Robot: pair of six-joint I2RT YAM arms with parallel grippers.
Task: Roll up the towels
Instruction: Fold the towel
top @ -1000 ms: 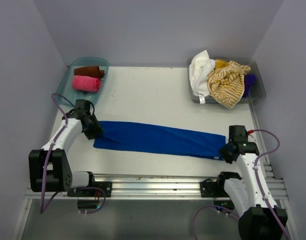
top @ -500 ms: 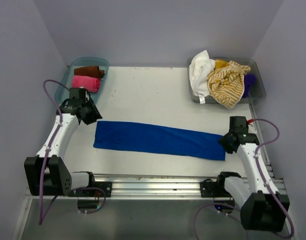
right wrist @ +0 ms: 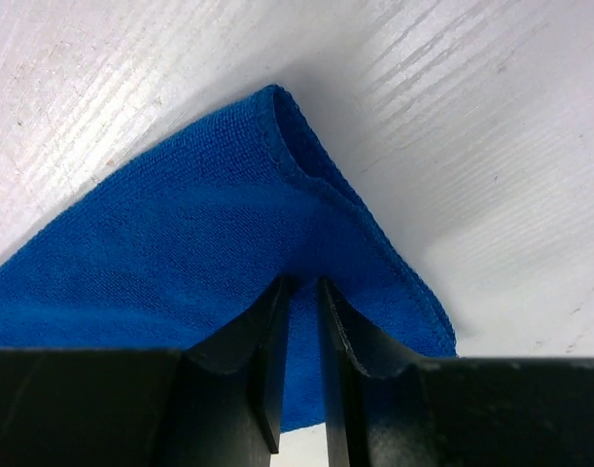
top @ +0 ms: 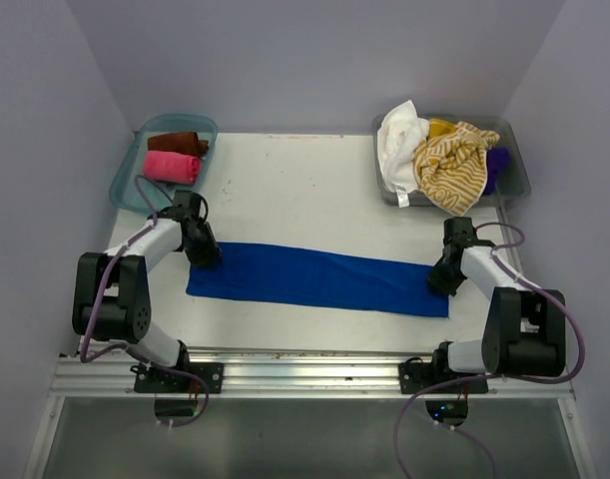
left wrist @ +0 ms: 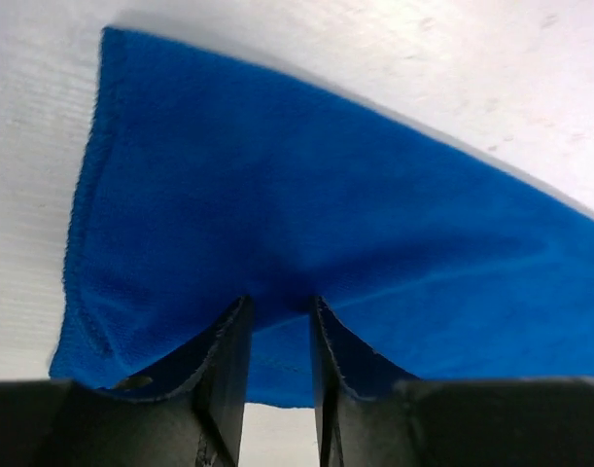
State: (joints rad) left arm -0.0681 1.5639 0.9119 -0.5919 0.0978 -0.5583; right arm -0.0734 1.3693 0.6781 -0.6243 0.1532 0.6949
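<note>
A royal blue towel (top: 314,277) lies flat as a long strip across the table's near half. My left gripper (top: 207,255) stands on its far left corner and my right gripper (top: 439,282) on its right end. In the left wrist view the left gripper (left wrist: 280,304) presses its tips into the blue towel (left wrist: 306,195), jaws a narrow gap apart with flat cloth showing between them. The right gripper (right wrist: 303,284) stands the same way near the corner of the blue towel (right wrist: 180,233), its gap narrower still.
A teal bin (top: 125,185) at the back left holds a rolled brown towel (top: 178,143) and a rolled pink one (top: 172,166). A grey bin (top: 514,185) at the back right holds loose white (top: 399,135), yellow-striped (top: 452,165) and purple (top: 497,165) towels. A metal rail (top: 305,364) runs along the near edge.
Both grippers let go of the towel's ends, lifted away, then came back down onto its far corners. The towel now lies flatter and straighter.
</note>
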